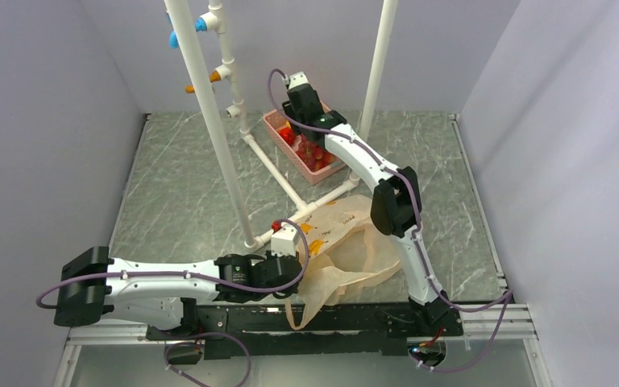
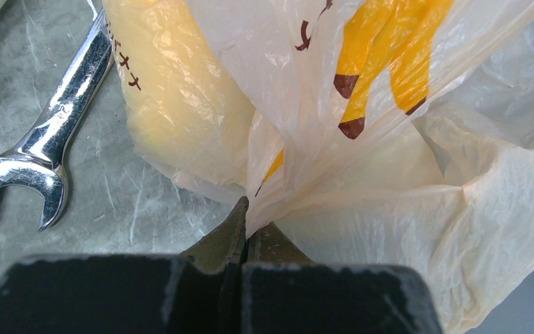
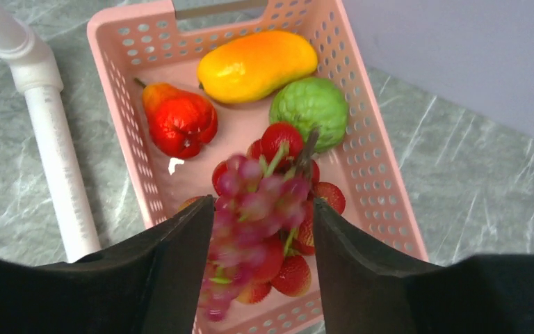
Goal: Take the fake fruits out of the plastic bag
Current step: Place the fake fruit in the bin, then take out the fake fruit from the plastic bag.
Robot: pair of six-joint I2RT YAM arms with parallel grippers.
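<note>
Looking down from overhead first, I find my left hand clenched on the near edge of a thin, crinkly, peach-beige translucent plastic carrier bag. The bag lies slumped on the grey marbled counter just beyond that hand. My right hand is stretched far out and hangs over a pink slotted plastic basket holding red fruit. A frame of white plastic pipes stands between my two hands.

From my left wrist, the fingers are pressed together on a pleat of the bag's film. Ahead and to the left of the hand, a smooth yellow oval fruit shows through the film, inside the bag. Orange printed marks with brown tips sit ahead to the right. A shiny steel open-ended spanner lies on the counter off to the left, beside the bag.

From my right wrist, the fingers are spread and released. A blurred bunch of small glossy red-purple grapes sits between them, above the basket, with a clear gap to the right finger. Whether it brushes the left finger I cannot tell. Under the hand lie red toy strawberries. Farther ahead are a red pear-shaped fruit, an elongated orange-yellow fruit and a green bumpy fruit.
</note>
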